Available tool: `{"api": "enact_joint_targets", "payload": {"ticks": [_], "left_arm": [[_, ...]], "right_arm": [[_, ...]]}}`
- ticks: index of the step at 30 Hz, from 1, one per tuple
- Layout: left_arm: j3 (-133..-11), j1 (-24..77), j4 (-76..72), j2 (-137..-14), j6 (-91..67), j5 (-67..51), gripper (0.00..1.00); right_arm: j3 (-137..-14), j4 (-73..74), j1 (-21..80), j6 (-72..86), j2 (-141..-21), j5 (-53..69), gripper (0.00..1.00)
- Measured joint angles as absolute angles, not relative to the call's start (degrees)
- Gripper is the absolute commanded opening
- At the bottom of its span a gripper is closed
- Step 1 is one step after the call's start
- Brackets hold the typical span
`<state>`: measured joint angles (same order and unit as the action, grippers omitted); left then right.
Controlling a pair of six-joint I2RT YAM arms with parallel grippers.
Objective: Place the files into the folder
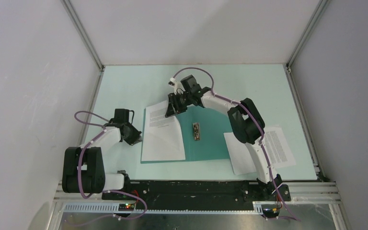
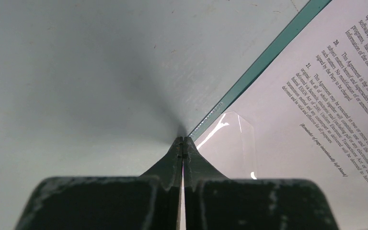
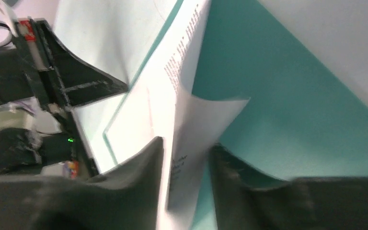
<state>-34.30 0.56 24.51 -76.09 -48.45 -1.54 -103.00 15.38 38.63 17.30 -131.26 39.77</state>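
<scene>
First file (image 1: 162,136) on folder (image 1: 211,139); right gripper (image 3: 188,143) parted around its corner, left gripper (image 2: 183,139) closed; next we fetch second file (image 1: 282,143).

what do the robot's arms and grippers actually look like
Both arms share one build: white tubular links between bulky black joint housings, as on the left arm and right arm. A thin purple cable runs along each. The left gripper and right gripper are dark, scuffed and taper to thin tips.

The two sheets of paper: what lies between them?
In the top view, the bare teal half of the open folder lies between them, with a small circuit board on it.
</scene>
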Motion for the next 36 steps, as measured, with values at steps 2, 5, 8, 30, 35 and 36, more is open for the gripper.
{"api": "enact_joint_targets", "payload": {"ticks": [2,5,8,30,35,36], "left_arm": [[-34.3,0.56,24.49,-76.05,-48.36,-1.54,0.02],[-34.3,0.56,24.64,-75.7,-47.72,-1.5,0.07],[-34.3,0.56,26.02,-74.43,-46.89,-1.08,0.13],[-46.0,12.49,29.36,-73.71,-43.35,1.56,0.21],[-47.35,12.16,29.76,-76.27,-43.0,2.7,0.14],[-47.75,11.9,29.71,-77.01,-43.0,2.87,0.13]], "right_arm": [[-103.0,16.23,38.76,16.69,-131.26,38.57,0.69],[-103.09,18.24,39.11,15.7,-131.22,35.66,0.83],[-103.09,21.12,39.59,15.22,-130.48,30.59,0.86],[-109.14,33.45,43.03,23.38,-128.11,-3.84,0.35],[-114.3,35.62,43.4,23.42,-134.45,-4.71,0.29],[-115.09,36.05,43.4,23.44,-135.31,-4.89,0.28]]}}
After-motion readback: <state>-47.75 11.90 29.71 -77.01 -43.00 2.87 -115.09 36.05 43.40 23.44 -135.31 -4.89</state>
